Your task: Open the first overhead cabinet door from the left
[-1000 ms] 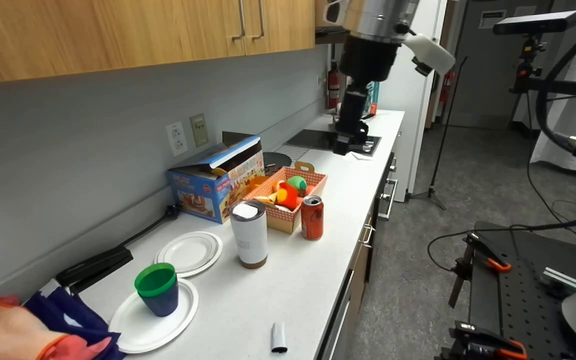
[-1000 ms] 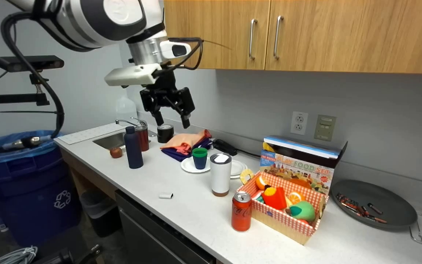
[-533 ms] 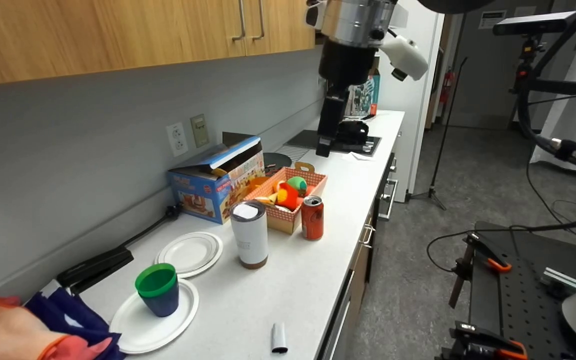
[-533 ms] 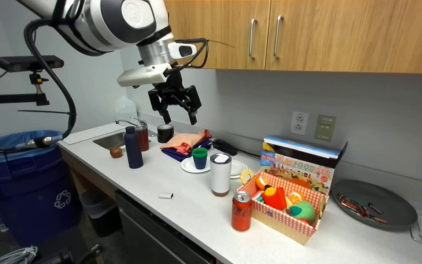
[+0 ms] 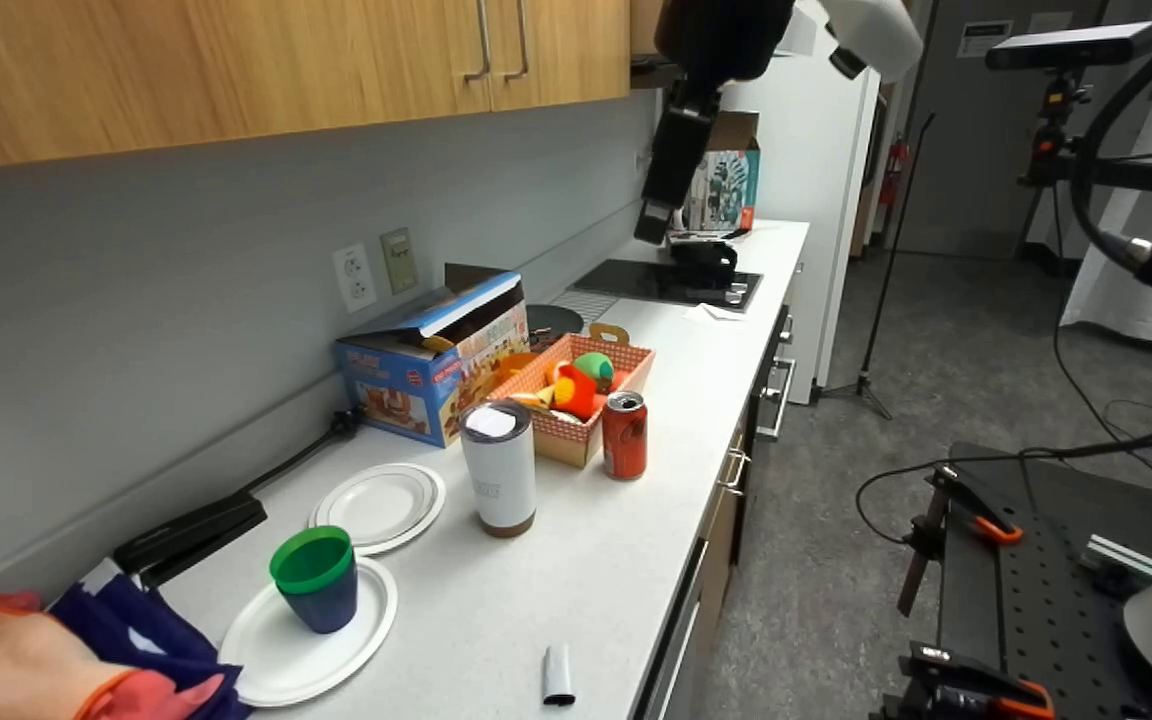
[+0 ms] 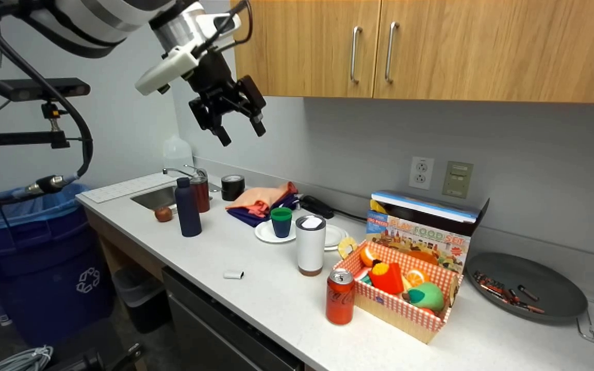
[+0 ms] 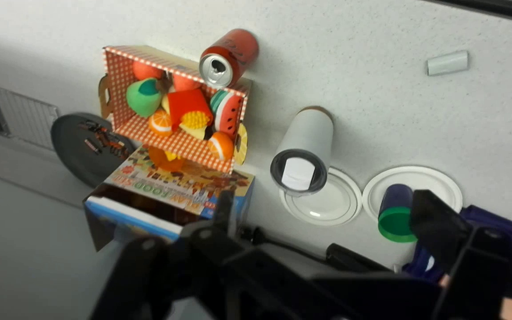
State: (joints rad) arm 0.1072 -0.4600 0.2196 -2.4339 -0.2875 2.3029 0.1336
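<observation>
The wooden overhead cabinet has two shut doors side by side. The left door [image 6: 302, 51] also shows in an exterior view [image 5: 216, 70]. Its vertical metal handle [image 6: 354, 54], near its right edge, shows there too [image 5: 482, 40]. The right door [image 6: 503, 49] has its own handle [image 6: 391, 52] close beside. My gripper [image 6: 241, 133] is open and empty, fingers pointing down, below the cabinet's bottom edge level and left of the handles in that view. It also shows side-on in an exterior view [image 5: 652, 225]. In the wrist view my gripper's [image 7: 327, 209] fingers are spread apart; no cabinet shows there.
On the counter [image 6: 271, 296] below stand a white tumbler [image 6: 311, 247], a red can [image 6: 340, 298], a checked basket of play food [image 6: 400, 314], a play food box [image 6: 421, 226], stacked cups [image 6: 281, 224] and a dark bottle [image 6: 187, 208]. A camera [image 6: 42, 89] stands at the left.
My gripper first shifted slightly right in an exterior view, then rose and moved back left, tilting. It stays open. The cabinet doors and counter objects have not moved.
</observation>
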